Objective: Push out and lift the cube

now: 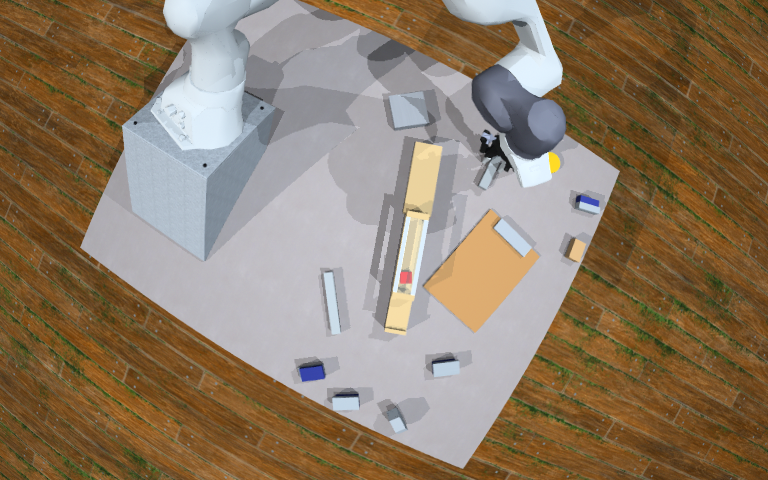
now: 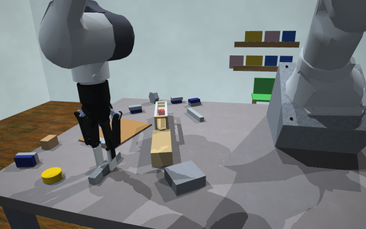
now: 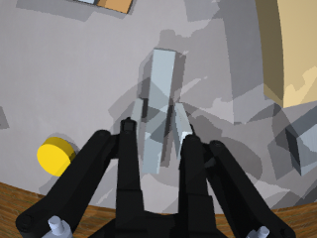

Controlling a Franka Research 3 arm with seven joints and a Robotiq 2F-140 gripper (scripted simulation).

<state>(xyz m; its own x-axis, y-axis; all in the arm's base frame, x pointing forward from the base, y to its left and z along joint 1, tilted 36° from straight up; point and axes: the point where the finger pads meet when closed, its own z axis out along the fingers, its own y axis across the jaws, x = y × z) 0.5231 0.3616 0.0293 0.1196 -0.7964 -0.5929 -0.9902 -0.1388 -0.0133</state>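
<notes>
The red cube [image 1: 405,277] [image 2: 161,111] sits inside the tan channel [image 1: 422,172] [image 2: 161,144], in its roofed, white-railed part. A short grey bar [image 1: 488,173] [image 2: 101,171] [image 3: 161,93] lies flat on the table beside the channel's long ledge. My gripper [image 1: 492,159] [image 2: 105,163] [image 3: 158,112] is down at table height and partly open. Its two fingertips straddle the middle of this bar. I cannot see a firm squeeze. In the top view the wrist hides most of the fingers.
A grey block [image 1: 408,110] [image 2: 184,175] lies off the channel's long ledge end. An orange mat [image 1: 471,279] [image 2: 131,126] with a grey slab lies beside the channel. A yellow disc [image 2: 51,174] [image 3: 54,155], a blue block [image 2: 25,159] and the table edge are near the gripper. A longer grey bar [image 1: 331,301] lies on the channel's other side.
</notes>
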